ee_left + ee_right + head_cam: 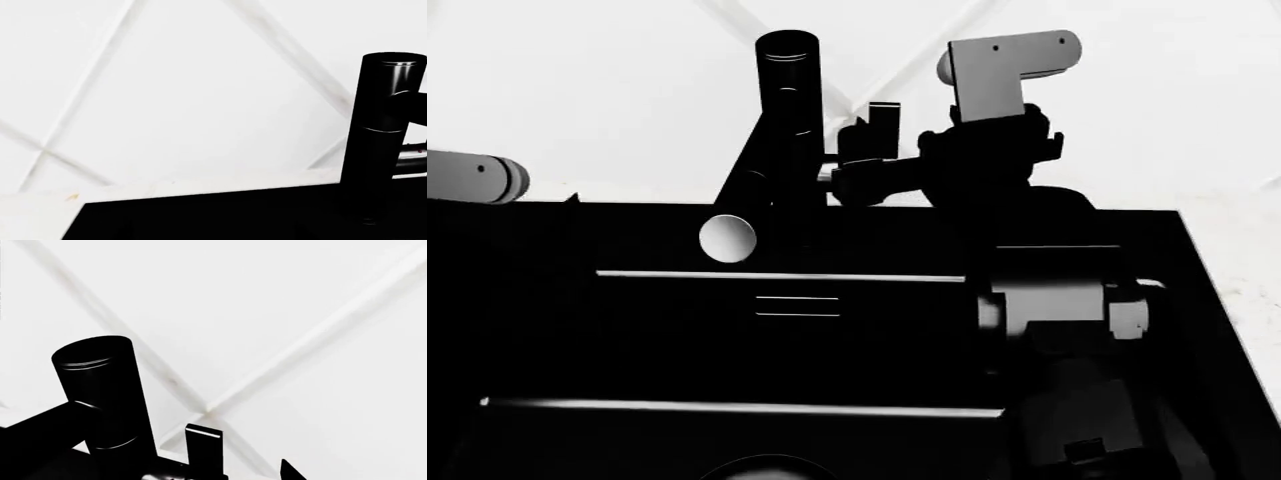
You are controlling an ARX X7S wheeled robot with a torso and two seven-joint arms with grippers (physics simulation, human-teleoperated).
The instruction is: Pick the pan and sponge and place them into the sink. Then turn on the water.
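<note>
My right gripper sits at the faucet lever, just right of the column; I cannot tell its grip. The sink spans the near view; pan, sponge unseen. Left arm waits far left.

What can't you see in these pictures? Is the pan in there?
- Pan and sponge: not made out in any view; the sink interior in the head view is nearly all black, and the right arm covers part of it.
- Water: no stream visible at the faucet.
- Right gripper: at the faucet's lever, too dark to tell open or shut.
- Left gripper: partly in view at the head view's far left.
- Drain: cut off by the head view's bottom edge.
</note>
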